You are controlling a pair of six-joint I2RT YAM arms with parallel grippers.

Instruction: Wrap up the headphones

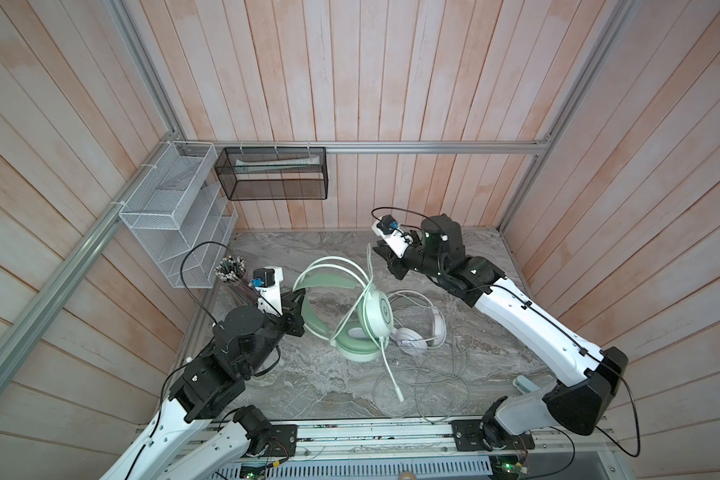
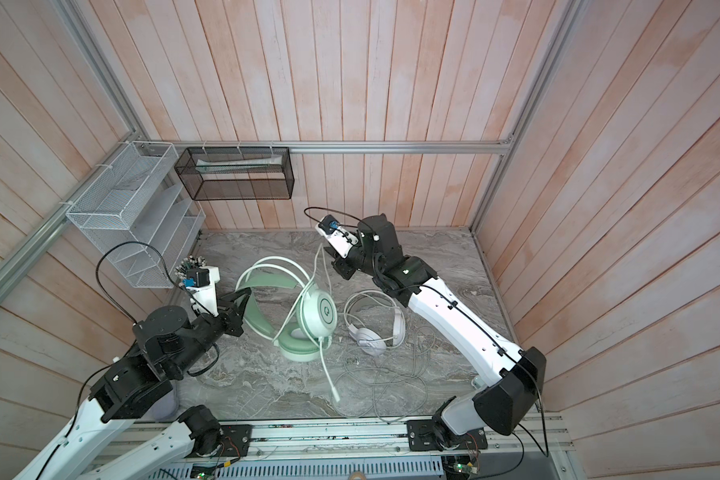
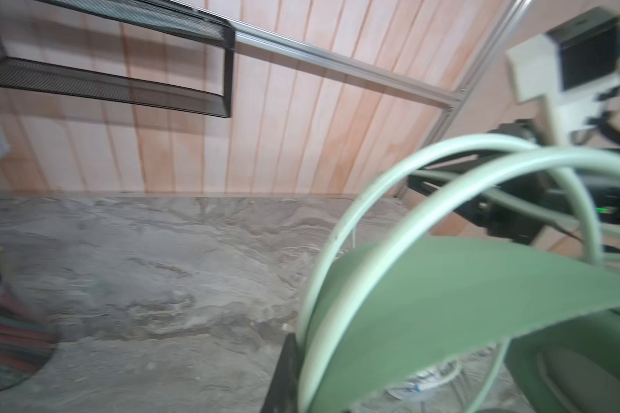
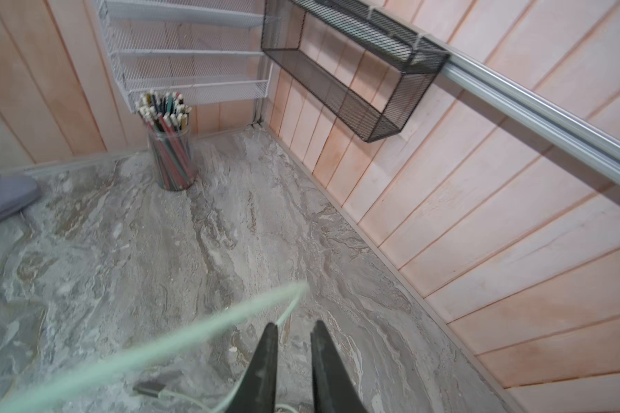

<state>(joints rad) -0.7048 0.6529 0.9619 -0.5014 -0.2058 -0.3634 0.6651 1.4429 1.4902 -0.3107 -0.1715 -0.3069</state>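
Squeezing the mint green headset (image 1: pixel 377 316) by its band in the middle of the bench (image 1: pixel 292 376), the left gripper (image 1: pixel 302 309) is clamped tight. The right gripper (image 4: pixel 294 323) gapes a little, empty, so the loose cable (image 1: pixel 368 262) may slip off.

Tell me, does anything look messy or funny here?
Yes: gray cable lies in loose, tangled loops on the table beside the white headset. The mint green headset stands tipped up, its mint cable slung across it, not wrapped.
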